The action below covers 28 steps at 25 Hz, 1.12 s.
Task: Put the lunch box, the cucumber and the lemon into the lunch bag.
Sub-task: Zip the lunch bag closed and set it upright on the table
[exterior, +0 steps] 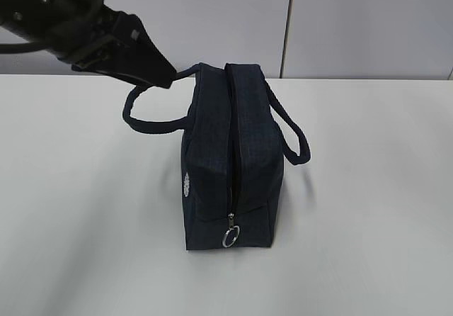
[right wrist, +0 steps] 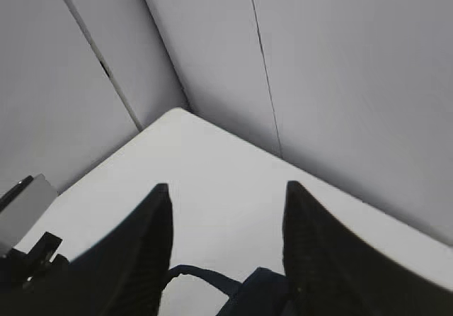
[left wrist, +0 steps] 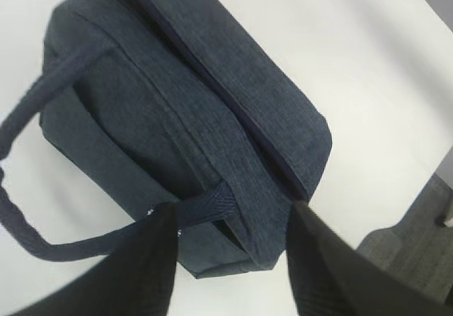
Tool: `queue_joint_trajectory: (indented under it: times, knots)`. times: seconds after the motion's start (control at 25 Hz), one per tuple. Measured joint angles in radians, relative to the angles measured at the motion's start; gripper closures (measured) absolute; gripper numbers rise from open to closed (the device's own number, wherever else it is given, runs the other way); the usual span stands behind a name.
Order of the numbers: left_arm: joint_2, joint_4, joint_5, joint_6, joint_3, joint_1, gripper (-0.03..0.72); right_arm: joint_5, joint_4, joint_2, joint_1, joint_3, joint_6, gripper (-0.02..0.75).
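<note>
The dark navy lunch bag [exterior: 226, 167] stands upright in the middle of the white table, its top zipper looking shut and the metal ring pull [exterior: 231, 237] hanging at the near end. It also shows in the left wrist view [left wrist: 184, 103] and at the bottom of the right wrist view [right wrist: 265, 295]. My left gripper [exterior: 164, 77] is open above the bag's far end, next to the left loop handle [exterior: 145, 121]; in its own view [left wrist: 233, 210] the jaws straddle the handle's base. My right gripper [right wrist: 226, 188] is open and empty, off to the near right of the bag. Lunch box, cucumber and lemon are out of view.
The right loop handle [exterior: 294, 139] hangs off the bag's right side. A small white logo [exterior: 187, 184] marks its left face. Grey wall panels [exterior: 354, 25] rise just behind the table's far edge. Grey floor [left wrist: 410, 252] shows past the table edge.
</note>
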State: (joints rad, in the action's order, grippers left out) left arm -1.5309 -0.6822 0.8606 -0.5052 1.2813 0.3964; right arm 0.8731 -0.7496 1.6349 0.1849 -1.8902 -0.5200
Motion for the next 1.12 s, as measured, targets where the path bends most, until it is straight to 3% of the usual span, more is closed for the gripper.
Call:
queue_joint_trajectory:
  times: [0.2, 0.4, 0.88, 1.12]
  knots:
    - [0.065, 0.036, -0.013, 0.004, 0.000, 0.000, 0.350, 0.002, 0.067, -0.143, 0.000, 0.021, -0.030, 0.389]
    - [0.108, 0.067, -0.023, 0.004, 0.000, 0.000, 0.362, -0.003, 0.086, -0.316, 0.000, 0.152, -0.036, 0.392]
    - [0.163, 0.072, -0.047, 0.004, -0.008, 0.000, 0.367, -0.183, 0.094, -0.859, 0.000, 0.839, -0.138, 0.398]
    - [0.229, 0.072, -0.112, -0.010, -0.090, 0.000, 0.368, -0.246, 0.091, -1.068, 0.002, 1.117, -0.166, 0.400]
